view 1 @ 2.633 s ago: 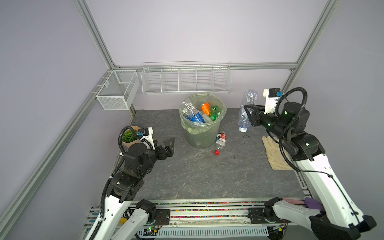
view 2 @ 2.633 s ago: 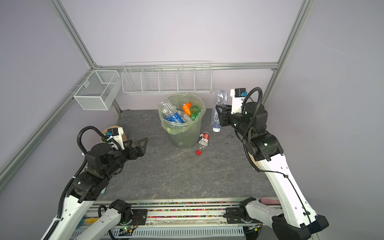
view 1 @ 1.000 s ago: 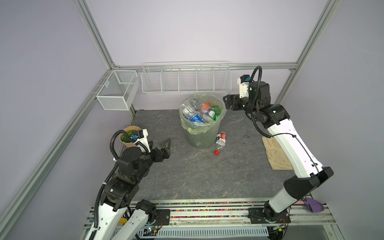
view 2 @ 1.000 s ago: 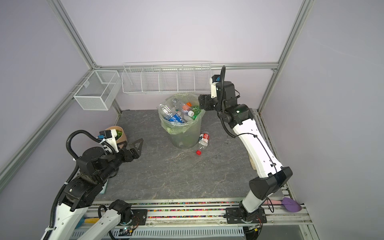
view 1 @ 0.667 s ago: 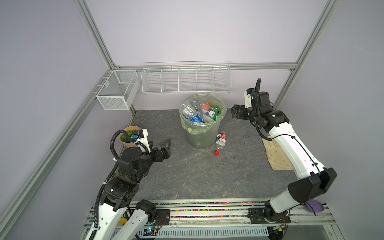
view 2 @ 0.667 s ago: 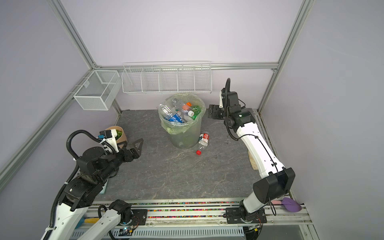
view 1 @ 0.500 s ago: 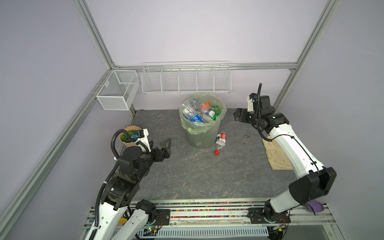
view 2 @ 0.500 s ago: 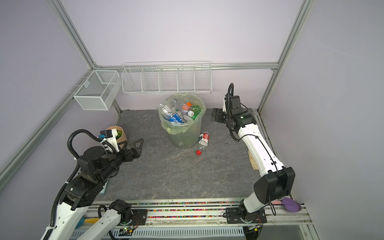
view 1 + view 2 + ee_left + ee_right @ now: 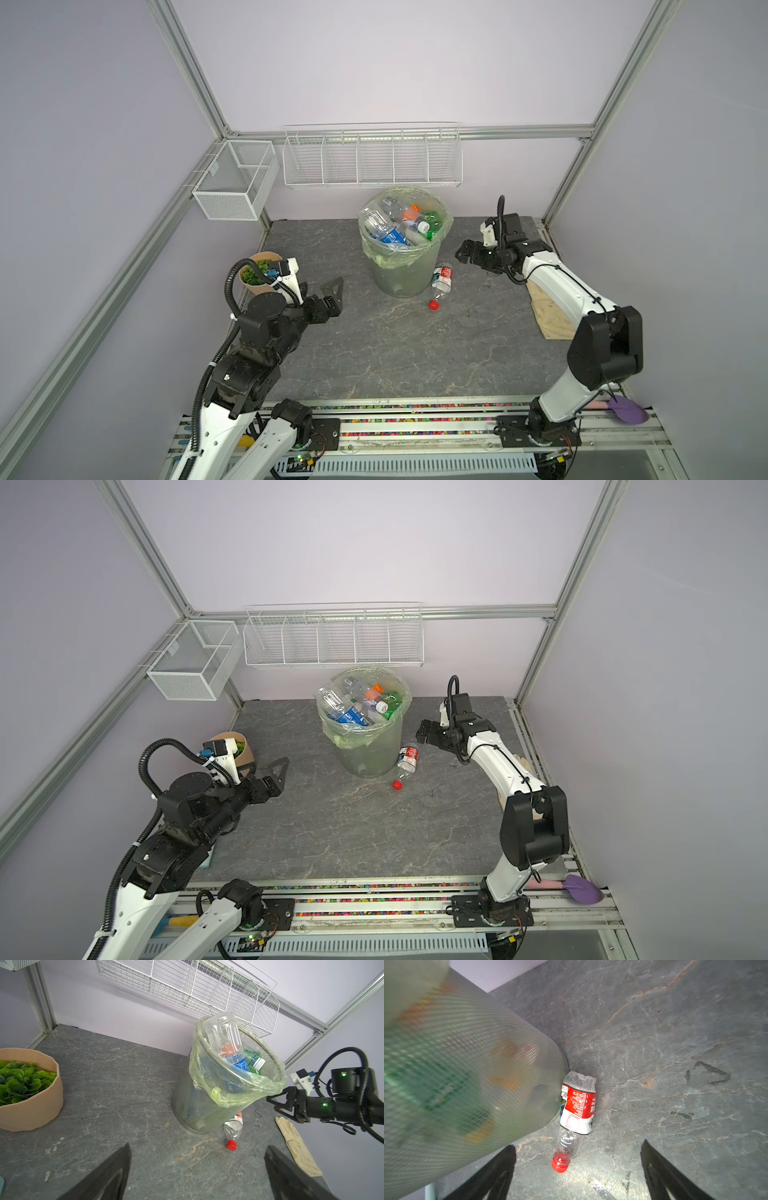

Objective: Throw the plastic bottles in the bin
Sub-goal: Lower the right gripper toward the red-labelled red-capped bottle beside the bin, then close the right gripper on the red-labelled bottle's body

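Note:
The bin [image 9: 400,272] [image 9: 370,754] stands at the back middle, a mesh bucket lined with a pale green bag and heaped with several plastic bottles [image 9: 395,226] [image 9: 225,1036]. One crushed bottle [image 9: 441,279] [image 9: 406,759] [image 9: 578,1109] with a red label lies on the floor against the bin's right foot, its red cap [image 9: 434,306] pointing forward. My right gripper [image 9: 463,253] [image 9: 426,731] [image 9: 578,1147] hangs open just right of the bin, above that bottle, holding nothing. My left gripper [image 9: 332,297] [image 9: 197,1149] is open and empty, left of the bin.
A tan plant pot [image 9: 259,270] [image 9: 31,1105] sits behind my left arm. White wire baskets [image 9: 372,156] [image 9: 235,178] hang on the back and left walls. A pale glove [image 9: 297,1147] lies at the right edge.
My right gripper, earlier holding a clear bottle and then over the bin, has pulled back right and come down beside the bin, empty. The left arm has barely moved.

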Tool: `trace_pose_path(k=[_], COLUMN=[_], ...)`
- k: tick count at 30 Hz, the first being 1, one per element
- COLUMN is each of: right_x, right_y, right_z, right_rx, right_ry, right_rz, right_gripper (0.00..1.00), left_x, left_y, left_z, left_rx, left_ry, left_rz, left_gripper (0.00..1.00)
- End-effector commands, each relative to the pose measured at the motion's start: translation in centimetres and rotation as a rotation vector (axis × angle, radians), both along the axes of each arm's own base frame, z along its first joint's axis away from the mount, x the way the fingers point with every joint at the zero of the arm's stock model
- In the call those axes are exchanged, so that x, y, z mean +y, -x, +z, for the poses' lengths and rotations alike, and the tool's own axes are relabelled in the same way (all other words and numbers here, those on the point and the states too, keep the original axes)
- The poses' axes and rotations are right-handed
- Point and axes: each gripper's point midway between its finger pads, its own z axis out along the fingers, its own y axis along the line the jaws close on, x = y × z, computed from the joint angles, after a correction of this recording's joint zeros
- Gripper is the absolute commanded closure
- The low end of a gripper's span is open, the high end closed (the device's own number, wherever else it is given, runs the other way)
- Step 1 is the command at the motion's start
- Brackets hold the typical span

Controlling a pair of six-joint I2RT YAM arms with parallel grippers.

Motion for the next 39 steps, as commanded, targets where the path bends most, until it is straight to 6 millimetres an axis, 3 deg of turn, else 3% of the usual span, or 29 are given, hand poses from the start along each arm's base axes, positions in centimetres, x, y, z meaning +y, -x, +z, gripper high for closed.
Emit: trace_pose_path(k=[1, 8, 16, 39], right_x=[1.1, 2.2, 3.2, 5.6], right_y=[-0.3, -1.1, -1.5, -2.0], right_z=[-2.3, -6.8, -9.5, -12.5], right_rx=[0.05, 0.144, 0.191, 0.239], right_ry=[-0.065, -0.099, -0.114, -0.102], right_rz=[0.022, 0.033, 0.04, 0.069], right_gripper=[0.1, 0.16, 0.19, 0.32], left_x=[-0.2, -0.2, -0.3, -0.3], left_y=[0.0, 0.0, -0.2, -0.1], left_z=[-0.3, -0.5, -0.5, -1.6], left_rx=[0.004, 0.009, 0.009, 0.03], left_ry=[0.01, 0.009, 0.008, 0.007], left_rz=[-0.005, -0.005, -0.006, -0.01], left_gripper=[0.01, 0.01, 0.01, 0.01])
